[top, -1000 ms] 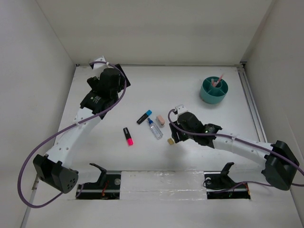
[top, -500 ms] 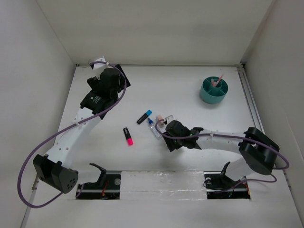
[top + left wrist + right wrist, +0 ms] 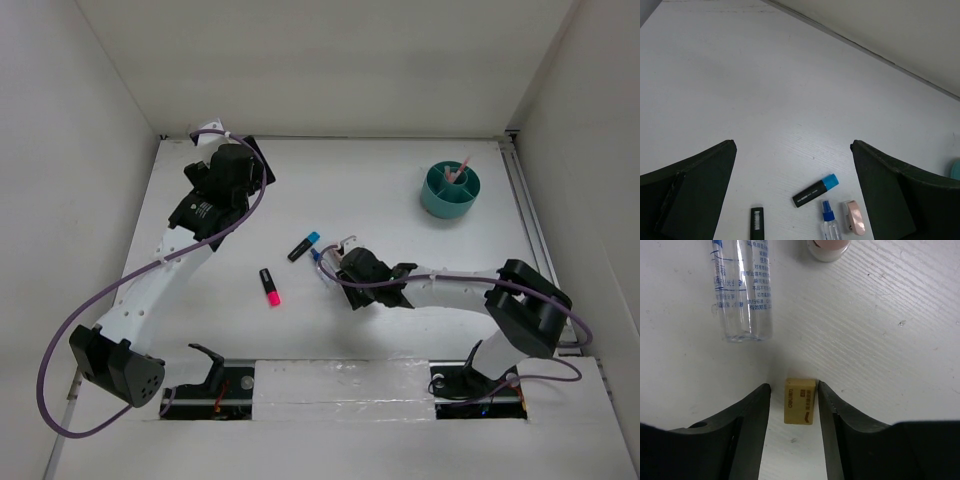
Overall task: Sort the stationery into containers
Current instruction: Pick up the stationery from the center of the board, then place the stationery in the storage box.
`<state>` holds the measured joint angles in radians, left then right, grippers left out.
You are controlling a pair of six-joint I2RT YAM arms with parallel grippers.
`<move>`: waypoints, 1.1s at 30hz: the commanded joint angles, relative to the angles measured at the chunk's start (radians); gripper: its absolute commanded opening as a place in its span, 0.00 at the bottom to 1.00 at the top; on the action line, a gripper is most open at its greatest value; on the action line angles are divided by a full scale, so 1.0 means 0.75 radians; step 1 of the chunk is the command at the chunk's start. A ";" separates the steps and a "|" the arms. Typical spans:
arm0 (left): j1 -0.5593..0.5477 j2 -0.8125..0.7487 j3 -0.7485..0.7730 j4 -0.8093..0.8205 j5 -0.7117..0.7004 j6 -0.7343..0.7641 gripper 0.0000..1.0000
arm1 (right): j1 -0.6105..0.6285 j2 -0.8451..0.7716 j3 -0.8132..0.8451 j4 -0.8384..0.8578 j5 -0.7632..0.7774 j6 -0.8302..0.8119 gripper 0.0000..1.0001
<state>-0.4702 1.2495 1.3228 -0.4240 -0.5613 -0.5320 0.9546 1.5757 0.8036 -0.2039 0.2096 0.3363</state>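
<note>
Surroundings: a white tabletop (image 3: 400,160) with plain pale walls at the far end and both sides.
Left arm: it reaches toward the far left corner, well away from the stationery. Its left gripper (image 3: 792,150) has its fingers spread wide with nothing between them.
Right arm: it lies low across the middle. The right gripper (image 3: 793,402) is down at the tabletop among the small items.
Organiser: a round teal organiser (image 3: 450,190) stands far right, well apart from both arms. Thin pink pencils (image 3: 457,172) lean inside it, though I cannot tell in which compartment.
Markers: the blue-capped marker (image 3: 815,190) and the pink-capped marker (image 3: 269,286) lie loose at mid-table, and only the overhead view shows the pink cap.
Bottle: the clear bottle (image 3: 742,290) lies flat just beyond the right fingers. The left wrist view shows its blue cap.
Stapler: the pink stapler (image 3: 855,217) lies just beside the bottle.
Block: the tiny tan block (image 3: 800,401) shows only in the right wrist view, because the arm hides it from above. It sits on the tabletop between the two right fingers. They straddle it but have not clamped it: a strip of tabletop shows on the view's left, and the other finger is almost touching.
</note>
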 commanded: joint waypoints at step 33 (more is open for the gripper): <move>-0.001 -0.034 0.026 0.046 -0.016 0.040 1.00 | -0.732 -0.205 0.473 -0.006 -0.091 -0.291 0.00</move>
<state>-0.4702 1.2495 1.3228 -0.4221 -0.5587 -0.5194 0.4828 1.4590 1.0801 -0.2493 0.1638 0.2024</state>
